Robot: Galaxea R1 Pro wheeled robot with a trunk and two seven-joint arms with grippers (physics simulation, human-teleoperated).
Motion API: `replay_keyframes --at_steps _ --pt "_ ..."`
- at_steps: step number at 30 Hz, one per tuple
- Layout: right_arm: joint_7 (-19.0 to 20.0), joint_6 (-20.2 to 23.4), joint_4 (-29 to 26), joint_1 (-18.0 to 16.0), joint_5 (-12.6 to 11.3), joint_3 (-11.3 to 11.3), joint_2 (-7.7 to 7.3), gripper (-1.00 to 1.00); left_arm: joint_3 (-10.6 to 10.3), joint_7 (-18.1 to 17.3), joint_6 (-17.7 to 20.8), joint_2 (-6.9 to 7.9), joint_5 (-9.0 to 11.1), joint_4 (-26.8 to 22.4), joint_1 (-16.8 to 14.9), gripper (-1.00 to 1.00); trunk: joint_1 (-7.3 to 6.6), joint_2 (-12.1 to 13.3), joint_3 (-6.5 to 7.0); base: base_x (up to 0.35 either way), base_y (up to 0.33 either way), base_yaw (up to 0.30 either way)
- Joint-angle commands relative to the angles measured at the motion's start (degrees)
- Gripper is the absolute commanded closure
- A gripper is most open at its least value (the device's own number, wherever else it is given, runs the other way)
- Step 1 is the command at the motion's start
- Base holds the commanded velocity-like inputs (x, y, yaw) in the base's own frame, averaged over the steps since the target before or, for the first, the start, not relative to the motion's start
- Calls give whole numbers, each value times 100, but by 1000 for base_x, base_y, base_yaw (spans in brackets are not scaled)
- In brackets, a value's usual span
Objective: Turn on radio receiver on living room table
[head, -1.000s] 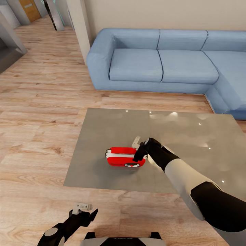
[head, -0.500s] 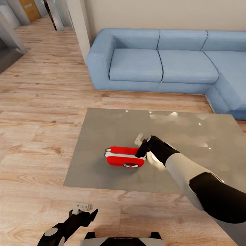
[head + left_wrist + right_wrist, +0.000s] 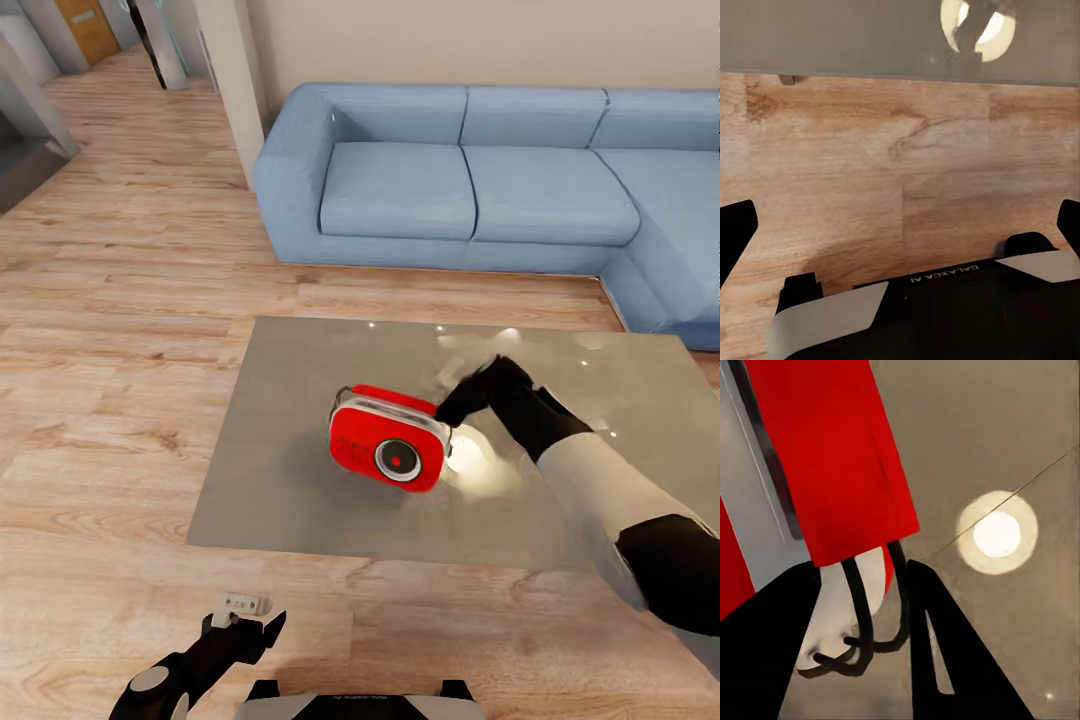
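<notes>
Black fingers of the right gripper sit at the right end of the radio receiver; in the right wrist view the two fingers have the radio's thin dark handle loop between them, and whether they clamp it cannot be told. The radio receiver is red with white-silver trim, tilted with its round dark dial and small red centre light facing up and toward the head camera. It is just off the glossy grey table, left of the table's middle, nearer the front edge. A bright round reflection lies on the table top just beside the radio. The right arm reaches in from the right over the table. The left gripper hangs low over the light wood plank floor, in front of the table, its black fingers apart. A blue sectional sofa stands beyond the table against a beige wall
</notes>
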Motion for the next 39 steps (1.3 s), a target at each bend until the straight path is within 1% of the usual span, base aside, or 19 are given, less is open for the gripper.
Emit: replay_keyframes --at_steps 1,15,20,21,23,25,26,27,28,30,32,34,39 --pt "-86 -52 -1421 -1 63 -22 61 100 -3 0 0 0 0 2 -2 -100 1 0 0 0 0 0" --pt "-19 37 -1523 -1 28 -34 50 100 -3 0 1 0 0 2 -2 -100 1 0 0 0 0 0" --pt "8 43 -1693 -1 19 -35 38 100 -4 0 3 0 0 2 -2 -100 1 0 0 0 0 0" --pt "41 47 -1766 -1 1 -36 16 100 -3 0 2 0 0 2 -2 -100 1 0 0 0 0 0" --pt "123 53 -1907 -1 -85 -36 -56 100 -2 0 1 0 0 2 -2 -100 1 0 0 0 0 0" --pt "261 181 -2179 -1 -296 -36 -224 100 -2 0 0 1 0 2 -2 -100 1 0 0 0 0 0" --pt "295 246 -2256 -1 -358 -36 -278 100 -2 0 0 0 0 2 -2 -100 1 0 0 0 0 0" --pt "354 399 -2412 -1 -495 -36 -394 100 -1 0 0 0 0 2 -2 -100 1 0 0 0 0 0" --pt "380 482 -2487 -1 -569 -36 -451 100 -1 0 0 0 0 2 -2 -100 1 0 0 0 0 0" --pt "441 800 -2743 -1 -860 -36 -640 100 -3 0 0 1 0 2 -2 -100 1 0 0 0 0 0" --pt "462 981 -2853 -1 -1022 -36 -718 100 -3 0 0 0 0 2 -2 -100 1 0 0 0 0 0" --pt "473 1096 -2905 -1 -1110 -33 -759 100 -2 0 0 0 -4 2 -2 -100 1 0 0 0 0 0" --pt "456 1218 -2873 -1 -1200 -28 -795 100 -1 -5 3 3 12 -4 -2 -100 1 0 0 0 0 0"
